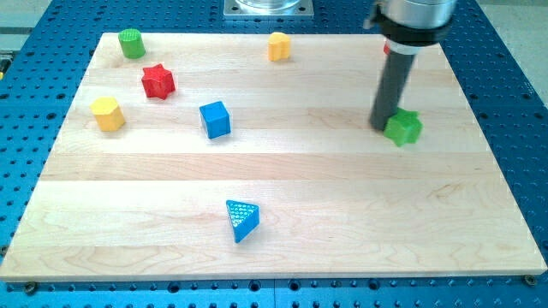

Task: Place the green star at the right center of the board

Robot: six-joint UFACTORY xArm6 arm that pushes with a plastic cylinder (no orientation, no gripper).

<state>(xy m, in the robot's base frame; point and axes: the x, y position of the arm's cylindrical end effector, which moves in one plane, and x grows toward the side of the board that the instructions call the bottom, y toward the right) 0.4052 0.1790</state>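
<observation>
Here, my tip [382, 127], the lower end of the straight dark rod, is resting on the pale wooden worktop [342, 214] and is touching the view's-left side of the green star-shaped plastic block [403, 127]. The rod is standing upright, and its upper part is running out past the worktop's top edge. There are no fingers on this arm, so there is nothing spread, pressed together or pinching.

The green star is sitting near the worktop's right edge, somewhat above the middle of that edge.

A green cylinder-like plastic block [131, 43] is lying in the top-left corner. A red star-shaped block [157, 81] is sitting just below and right of it, and a yellow rounded block [108, 114] is lying close to the left edge, below the red star. A blue cube [215, 119] is standing left of the worktop's centre. A second yellow block [279, 46] is sitting close to the top edge, near its middle. A blue triangular block [241, 220] is lying towards the bottom edge, well apart from all the others.
</observation>
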